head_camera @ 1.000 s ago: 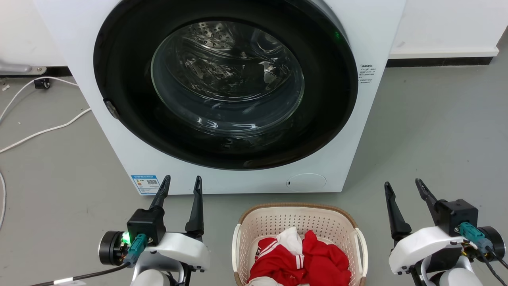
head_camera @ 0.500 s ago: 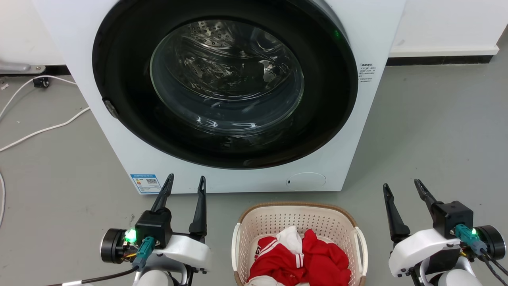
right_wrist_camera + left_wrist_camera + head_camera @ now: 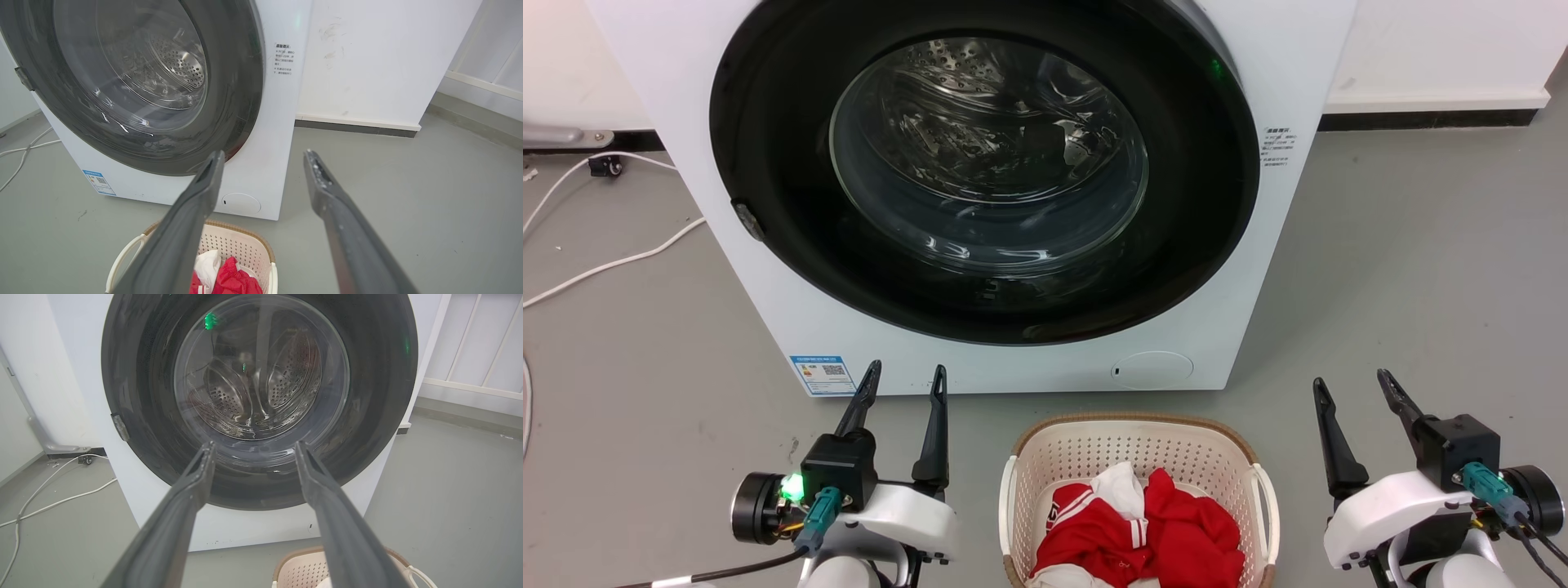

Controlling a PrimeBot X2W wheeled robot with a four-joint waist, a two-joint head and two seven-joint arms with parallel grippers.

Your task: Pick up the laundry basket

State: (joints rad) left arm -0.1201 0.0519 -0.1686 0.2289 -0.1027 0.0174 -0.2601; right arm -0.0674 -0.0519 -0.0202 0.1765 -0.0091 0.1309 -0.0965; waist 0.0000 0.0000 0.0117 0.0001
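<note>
Set on the smooth grey floor (image 3: 1421, 269), just before the white washing machine (image 3: 1290, 65): laundry basket (image 3: 1131, 420), rounded-rectangular, cream perforated plastic, brown woven-look rim, white loop handles at both sides. Loaded with crumpled red-and-white fabric (image 3: 1176, 539). Flanked by left gripper (image 3: 907, 367) and right gripper (image 3: 1350, 378), both apart from it. Jaws of each released, long dark tapered fingers (image 3: 931, 433) spread, grasping nothing. Behind: round dark door ring (image 3: 776, 163), convex glass (image 3: 988, 155), perforated metal drum (image 3: 292, 375).
</note>
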